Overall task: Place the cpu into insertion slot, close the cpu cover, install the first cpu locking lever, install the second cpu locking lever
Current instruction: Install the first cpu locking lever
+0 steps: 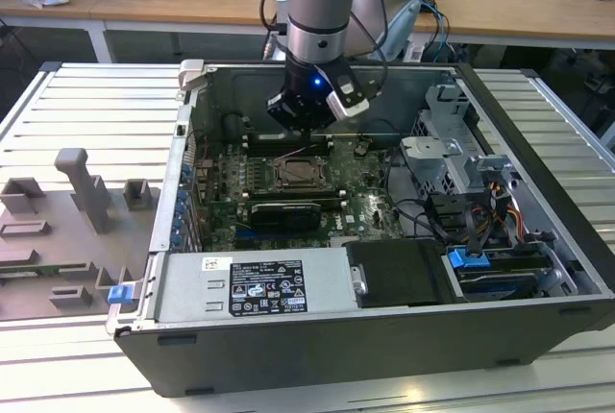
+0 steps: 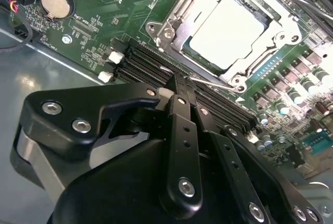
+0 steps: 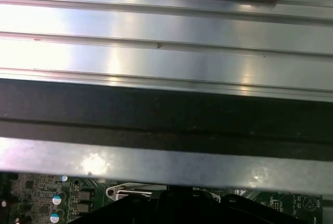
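The cpu (image 2: 229,34), with its pale silver top, lies in the insertion slot (image 2: 155,27) on the green motherboard. The cpu cover (image 2: 179,15), a silvery frame, lies flat around it. A thin wire locking lever (image 2: 214,83) runs along the slot's near edge. A second wire lever (image 2: 281,0) crosses the far side. My gripper (image 2: 179,81) is shut, and its black fingertips sit at the end of the near lever, beside the slot's corner. In the exterior view my gripper (image 1: 306,134) hangs just behind the slot (image 1: 303,175), inside the open computer case.
Long black memory slots (image 2: 151,60) lie between my gripper and the socket, with a coin battery (image 2: 54,2) nearby. A black expansion card (image 1: 283,213), power supply (image 1: 255,283), drive cage (image 1: 452,158) and cables crowd the case. Grey fixture blocks (image 1: 82,192) stand at the exterior view's left.
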You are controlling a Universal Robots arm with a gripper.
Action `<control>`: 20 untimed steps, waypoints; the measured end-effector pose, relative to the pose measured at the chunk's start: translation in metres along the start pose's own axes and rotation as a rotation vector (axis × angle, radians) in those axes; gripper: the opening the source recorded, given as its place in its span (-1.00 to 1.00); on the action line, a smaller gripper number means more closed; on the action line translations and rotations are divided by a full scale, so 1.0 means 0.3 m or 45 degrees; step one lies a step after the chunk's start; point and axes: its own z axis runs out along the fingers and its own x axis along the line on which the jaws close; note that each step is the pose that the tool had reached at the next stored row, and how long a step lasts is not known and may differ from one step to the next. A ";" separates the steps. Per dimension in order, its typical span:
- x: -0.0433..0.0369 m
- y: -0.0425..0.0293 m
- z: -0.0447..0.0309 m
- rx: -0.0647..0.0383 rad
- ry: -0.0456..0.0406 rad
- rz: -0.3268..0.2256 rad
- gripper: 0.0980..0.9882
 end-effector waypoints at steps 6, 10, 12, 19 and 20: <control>-0.012 -0.003 0.022 0.000 0.000 0.000 -0.98; -0.017 -0.005 0.038 0.000 0.000 0.000 -0.98; -0.018 -0.006 0.043 0.000 0.000 0.000 -0.98; -0.021 -0.007 0.056 0.006 0.000 0.000 -0.98; -0.021 -0.008 0.057 0.008 0.001 0.000 -0.98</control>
